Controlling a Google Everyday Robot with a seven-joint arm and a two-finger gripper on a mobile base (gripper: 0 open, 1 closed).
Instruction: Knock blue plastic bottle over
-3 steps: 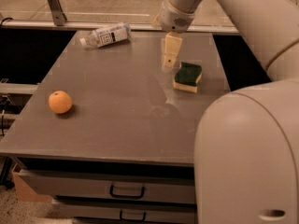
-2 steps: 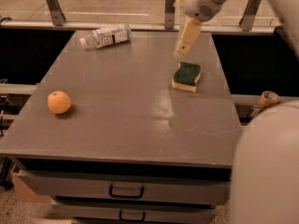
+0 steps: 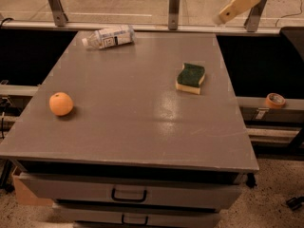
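Since the blue plastic bottle [image 3: 109, 36] lies on its side at the far left corner of the table [image 3: 142, 141], white cap pointing left toward the edge, you can judge the knock as done: no part of it stands upright.

Treat it as a light thing. Its clear bluish wall looks thin and would likely dent under a hard squeeze. The surface is smooth enough to slip, and lying down it will probably roll at a small nudge. Whether any water is inside you cannot make out. If you had to lift it, take it across the labelled middle, where the body is widest. Avoid the cap end, which tapers.

Your gripper [image 3: 222, 17] hangs at the top right, above the far rail and past the table's right corner, well apart from the bottle and touching nothing. Whether it is clenched or released you cannot tell; no object shows in it.

Count what you have:
- one bottle
- one orange [image 3: 61, 103] near the left edge
- one green-topped sponge [image 3: 191, 78] right of centre
- one roll of tape [image 3: 275, 100] on the ledge off to the right
- two drawer handles [image 3: 129, 194] below the front edge
- one gripper
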